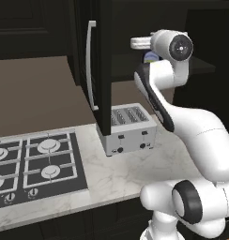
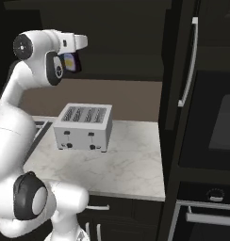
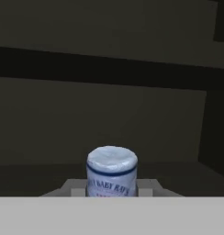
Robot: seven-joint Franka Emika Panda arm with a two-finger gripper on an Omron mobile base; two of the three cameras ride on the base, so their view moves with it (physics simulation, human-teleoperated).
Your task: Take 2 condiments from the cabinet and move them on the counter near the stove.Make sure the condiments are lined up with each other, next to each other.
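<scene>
Near edge: marbled tabletop (image 1: 116, 176), stove (image 1: 36, 164) at its left end, cut off by the frame in the left base view. Silver toaster (image 2: 84, 126) sits mid-tabletop, partly behind the open cabinet door (image 1: 103, 65) from the left side. Arm reaches up into the cabinet (image 2: 131, 52). Pincer (image 3: 112, 190) is closed tight on the dark bottle (image 2: 71, 62); fingertips themselves are mostly hidden, just pale bits flanking the bottle in the hand view. Bottle's pale blue cap and part of the label show there, lower body cut off. From the base views the arm covers most of it. Cabinet interior behind is dark, shelf detail hard to read.
</scene>
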